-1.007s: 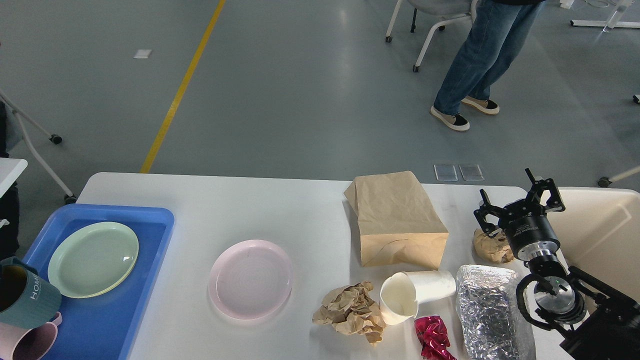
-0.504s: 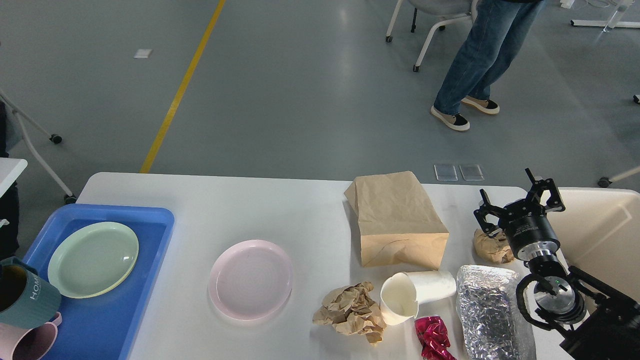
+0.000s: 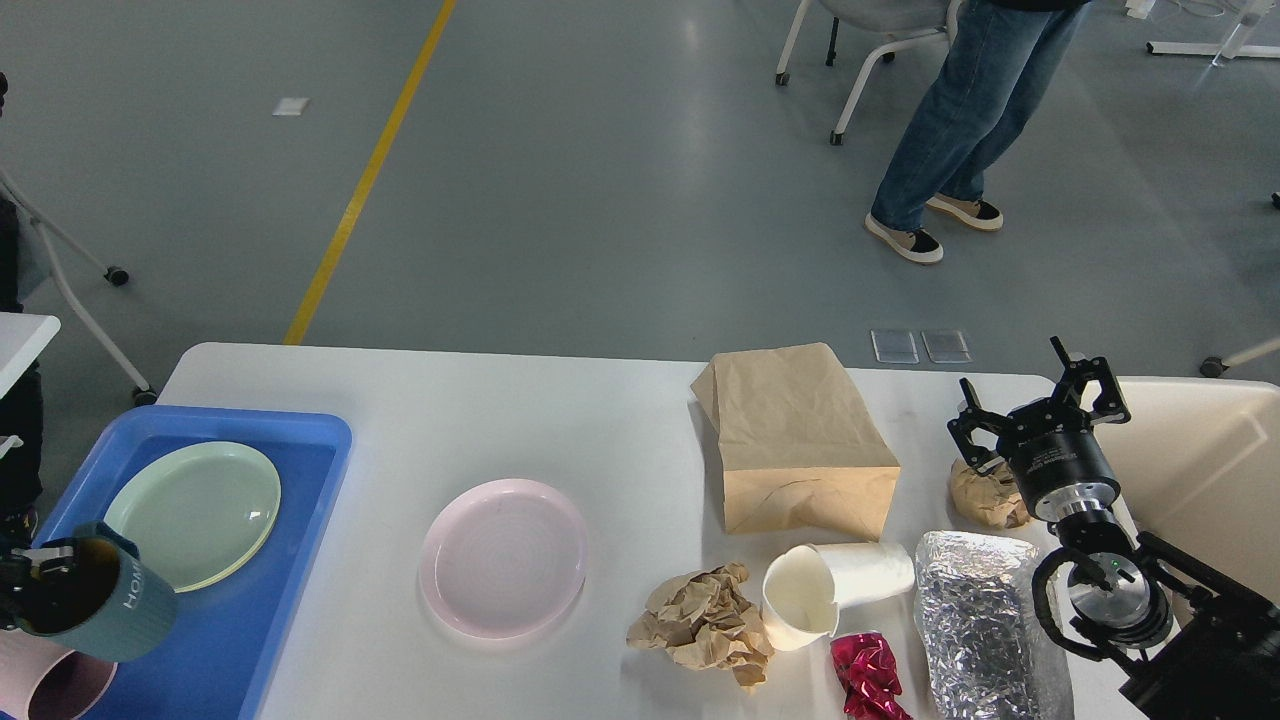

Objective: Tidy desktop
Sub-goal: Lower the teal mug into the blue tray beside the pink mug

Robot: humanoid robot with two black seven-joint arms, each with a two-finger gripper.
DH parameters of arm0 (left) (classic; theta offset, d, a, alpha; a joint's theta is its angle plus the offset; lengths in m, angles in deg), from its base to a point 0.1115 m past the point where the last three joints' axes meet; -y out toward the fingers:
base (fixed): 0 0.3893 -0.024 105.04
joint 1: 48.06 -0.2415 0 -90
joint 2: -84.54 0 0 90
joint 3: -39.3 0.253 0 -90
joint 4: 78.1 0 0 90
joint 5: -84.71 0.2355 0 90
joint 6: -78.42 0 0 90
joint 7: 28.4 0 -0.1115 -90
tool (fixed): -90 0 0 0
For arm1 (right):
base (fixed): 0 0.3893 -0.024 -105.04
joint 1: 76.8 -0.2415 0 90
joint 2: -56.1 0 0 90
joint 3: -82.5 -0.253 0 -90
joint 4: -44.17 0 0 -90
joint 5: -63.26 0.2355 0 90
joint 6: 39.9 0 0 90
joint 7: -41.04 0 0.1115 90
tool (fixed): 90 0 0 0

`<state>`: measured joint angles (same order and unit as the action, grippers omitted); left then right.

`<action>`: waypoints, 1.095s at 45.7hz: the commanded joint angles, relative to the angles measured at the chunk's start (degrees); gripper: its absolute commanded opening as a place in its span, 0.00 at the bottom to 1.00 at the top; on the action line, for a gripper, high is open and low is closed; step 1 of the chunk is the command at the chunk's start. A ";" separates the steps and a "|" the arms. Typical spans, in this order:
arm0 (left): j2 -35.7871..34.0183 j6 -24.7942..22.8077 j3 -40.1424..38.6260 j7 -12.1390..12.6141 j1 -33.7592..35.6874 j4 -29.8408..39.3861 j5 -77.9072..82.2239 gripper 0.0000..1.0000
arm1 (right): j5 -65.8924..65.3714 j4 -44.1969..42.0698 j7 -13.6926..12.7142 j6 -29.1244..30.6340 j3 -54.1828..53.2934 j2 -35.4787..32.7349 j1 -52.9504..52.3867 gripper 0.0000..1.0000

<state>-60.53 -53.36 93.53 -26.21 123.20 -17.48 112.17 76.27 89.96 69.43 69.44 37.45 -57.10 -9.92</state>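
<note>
From the head view, the desk (image 3: 560, 420) filled the lower half of the frame, a person's legs (image 3: 960, 130) on the floor beyond its far edge. A blue tray (image 3: 250, 600) sat at its left edge, holding a green plate (image 3: 192, 513). At the tray's near end a teal mug (image 3: 100, 600) hung tilted over a pink mug (image 3: 50, 685). The left gripper (image 3: 15, 590) showed only as a dark sliver at the mug's rim, and its fingers gripped the mug.

A pink plate (image 3: 503, 557) lay mid-desk. Toward the right edge lay a paper bag (image 3: 795, 440), a brown wad (image 3: 703, 625), a tipped paper cup (image 3: 830, 592), a red wrapper (image 3: 865, 675) and a foil pack (image 3: 975, 620). The right gripper (image 3: 1035, 410) hovered with fingers spread wide and empty, just over a second wad (image 3: 985, 495), beside the beige bin (image 3: 1200, 450).

The step in hand seemed to be stowing dishes in the tray. Next, the left fingers would probably need to lower the teal mug into the tray and open.
</note>
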 commanded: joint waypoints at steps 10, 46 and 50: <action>4.54 8.38 -0.44 -0.35 -6.64 1.26 -0.74 0.00 | 0.00 0.00 0.00 0.00 0.05 0.00 0.00 1.00; 5.50 13.39 -0.36 -0.61 -8.93 1.52 -2.85 0.94 | 0.00 0.00 0.00 0.00 -0.03 0.00 0.00 1.00; 5.50 13.30 -0.36 -0.52 -8.84 1.69 -2.85 0.95 | 0.00 0.00 0.00 0.00 0.05 0.00 0.00 1.00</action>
<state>-54.96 -39.85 93.15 -26.84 114.28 -15.98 109.36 76.27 89.96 69.43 69.44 37.47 -57.10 -9.92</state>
